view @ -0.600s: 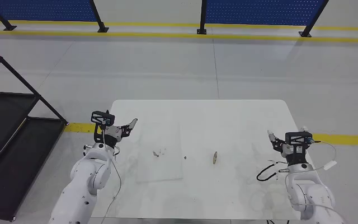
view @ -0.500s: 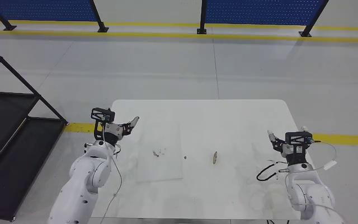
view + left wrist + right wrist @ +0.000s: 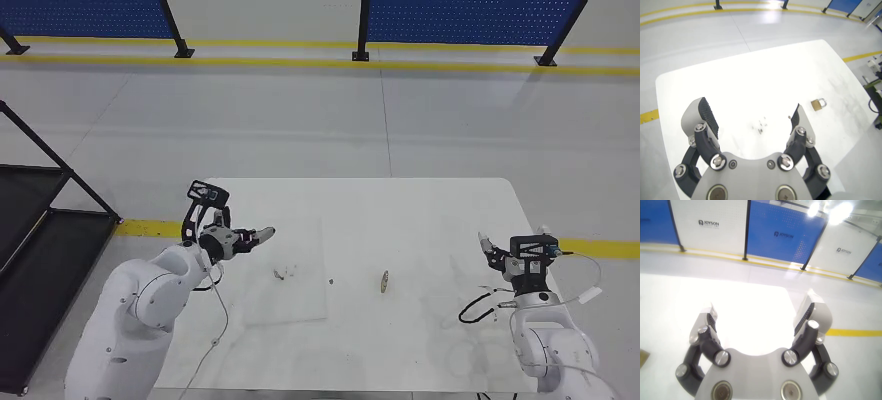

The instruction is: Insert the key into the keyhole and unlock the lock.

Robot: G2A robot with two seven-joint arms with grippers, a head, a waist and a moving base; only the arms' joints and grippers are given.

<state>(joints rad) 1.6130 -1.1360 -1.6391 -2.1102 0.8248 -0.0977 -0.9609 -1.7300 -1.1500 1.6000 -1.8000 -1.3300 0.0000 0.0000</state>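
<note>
nearest, over the left part of the white rounded-corner table (image 3: 420, 215): the left gripper (image 3: 750, 106), jaws spread wide, nothing between the ribbed black pads (image 3: 708, 113). just ahead of those jaws and below them, flat on the tabletop: the small grey metal key (image 3: 760, 130) (too small here to tell which way its long axis runs). beyond the key on much the same line, well apart from it: the small brass padlock with a steel shackle (image 3: 817, 104), standing upright near the table's middle, shackle up, long axis running roughly toward and away from the robot in the top view. farthest, at the table's right edge: the right gripper (image 3: 761, 300), jaws likewise apart and empty, well apart from both things. judged from this: key far closer to the left gripper than to the right, so probably a short reach forward and down for the left; padlock about midway between the two. nothing picked up yet, keyhole too small to make out.
</note>
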